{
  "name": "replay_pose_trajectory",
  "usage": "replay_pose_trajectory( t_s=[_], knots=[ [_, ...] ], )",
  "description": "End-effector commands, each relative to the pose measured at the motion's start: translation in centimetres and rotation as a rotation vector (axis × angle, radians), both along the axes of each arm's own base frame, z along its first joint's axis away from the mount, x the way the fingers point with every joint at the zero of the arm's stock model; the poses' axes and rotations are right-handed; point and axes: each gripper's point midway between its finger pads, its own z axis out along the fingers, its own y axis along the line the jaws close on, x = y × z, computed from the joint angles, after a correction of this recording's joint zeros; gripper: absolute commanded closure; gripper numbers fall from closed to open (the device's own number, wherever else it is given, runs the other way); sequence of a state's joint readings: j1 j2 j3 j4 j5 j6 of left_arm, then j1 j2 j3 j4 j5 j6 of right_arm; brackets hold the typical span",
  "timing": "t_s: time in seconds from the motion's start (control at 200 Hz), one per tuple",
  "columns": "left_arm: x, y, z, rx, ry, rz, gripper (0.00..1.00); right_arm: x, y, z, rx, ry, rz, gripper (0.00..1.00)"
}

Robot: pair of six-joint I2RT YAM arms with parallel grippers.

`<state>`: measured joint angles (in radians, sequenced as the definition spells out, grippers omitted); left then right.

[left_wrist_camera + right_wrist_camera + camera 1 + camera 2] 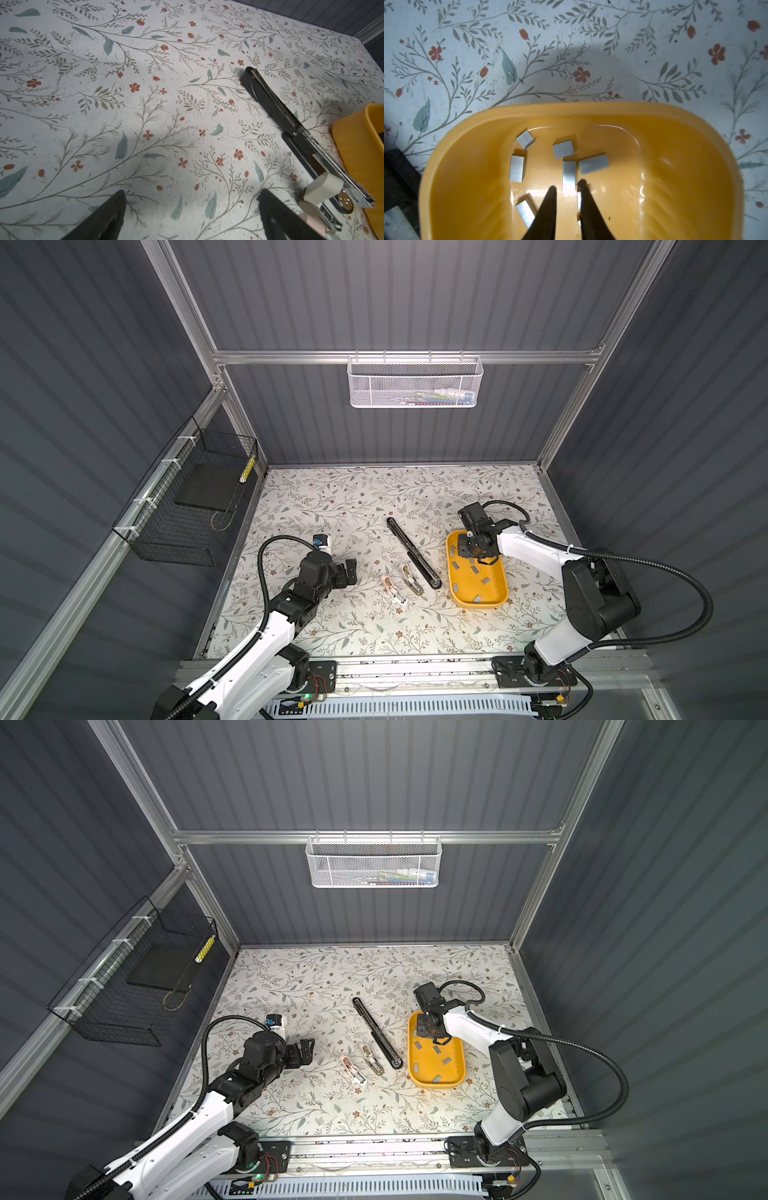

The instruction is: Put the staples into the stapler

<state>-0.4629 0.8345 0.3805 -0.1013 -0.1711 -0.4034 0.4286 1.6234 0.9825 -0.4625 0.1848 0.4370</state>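
A yellow tray (478,605) (436,1085) (581,108) on the right holds several short grey staples (473,570) (563,149). My right gripper (462,549) (424,1029) (567,185) reaches down into the tray's far end. Its jaws stand narrowly open, with one strip (569,175) lying at the tips and the gap wider than that strip. A long black stapler (413,553) (377,1033) (276,108) lies unfolded flat left of the tray. Two small staplers lie beside it, one tan (411,578) and one pink-white (394,591). My left gripper (351,570) (307,1050) (192,195) hovers wide open and empty over the floral mat.
A small white and blue object (322,542) stands by the left arm. A black wire basket (187,497) hangs on the left wall. A white mesh basket (415,383) hangs on the back rail. The tray's corner (357,145) shows at the edge of the left wrist view.
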Motion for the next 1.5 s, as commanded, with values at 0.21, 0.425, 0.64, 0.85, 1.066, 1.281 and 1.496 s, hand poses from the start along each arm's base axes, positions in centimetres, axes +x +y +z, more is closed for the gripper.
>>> replay_pose_trajectory(
  t_s=[0.21, 0.425, 0.64, 0.85, 1.066, 1.281, 1.496],
  knots=[
    [-0.1, 0.1, 0.2, -0.003, -0.021, -0.003, 0.00, 0.4, 0.2, -1.0, 0.012, 0.023, -0.002, 0.73],
    [-0.1, 0.1, 0.2, 0.000, -0.020, 0.000, 0.00, 0.3, 0.3, -2.0, 0.014, 0.052, -0.004, 0.74],
    [-0.1, 0.1, 0.2, -0.001, -0.019, 0.000, 0.00, 0.3, 0.1, -2.3, 0.006, 0.059, -0.011, 0.75],
    [-0.1, 0.1, 0.1, 0.000, -0.018, 0.000, 0.00, 0.3, 0.2, -2.6, 0.014, 0.072, -0.008, 0.75],
    [-0.1, 0.2, 0.1, 0.000, -0.018, 0.003, 0.00, 0.3, 0.1, -3.2, 0.002, 0.091, -0.013, 0.75],
    [-0.1, 0.1, 0.1, -0.002, -0.019, 0.002, 0.00, 0.4, 0.4, -3.6, 0.006, 0.104, -0.007, 0.75],
    [-0.1, 0.1, 0.2, -0.003, -0.020, 0.002, 0.00, 0.4, 0.3, -3.9, -0.005, 0.116, -0.010, 0.76]
  ],
)
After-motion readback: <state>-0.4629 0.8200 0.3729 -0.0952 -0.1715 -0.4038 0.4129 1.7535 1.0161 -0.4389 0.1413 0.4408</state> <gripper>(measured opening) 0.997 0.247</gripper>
